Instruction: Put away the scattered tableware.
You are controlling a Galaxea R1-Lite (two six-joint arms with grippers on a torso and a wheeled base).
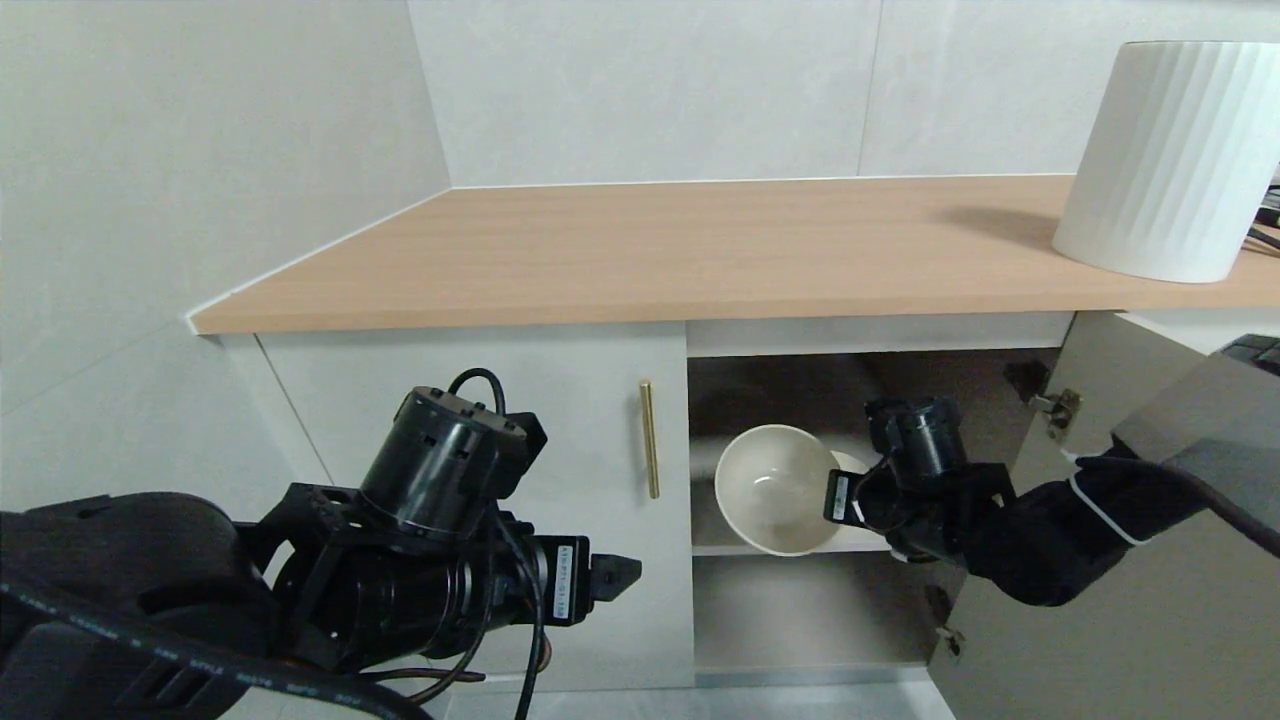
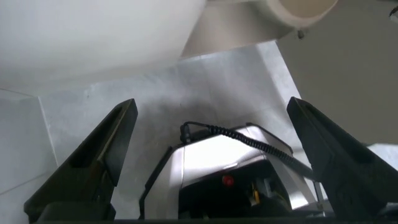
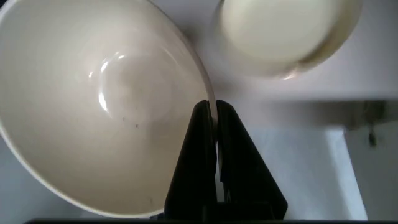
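Right hand (image 1: 836, 497) is clamped on the rim of a cream bowl (image 1: 775, 495), one finger inside and one outside; the right wrist view shows the fingers (image 3: 200, 134) pinched tight on the rim of the bowl (image 3: 106, 93). The bowl is inside the open right side of the cupboard, at the middle shelf (image 1: 720, 548). It is tipped up on edge with its opening facing out, and its lower rim is at the shelf's front edge. Can't tell if it's touching the shelf. A second cream dish (image 3: 280, 31) sits on the same shelf just behind and beside it, partly hidden by the bowl in the head view (image 1: 853, 462). Right door (image 1: 1100, 600) is swung open, left door (image 1: 480, 370) is shut, and its gold handle (image 1: 649, 440) is just left of the bowl. Left hand (image 1: 625, 575) is low in front of the shut door, well apart from the bowl, with fingers spread wide and nothing between them (image 2: 211, 115). The bowl's underside shows at the edge of the left wrist view (image 2: 305, 12). Wooden worktop (image 1: 650, 250) above carries a white ribbed container (image 1: 1170, 160) at its right end.
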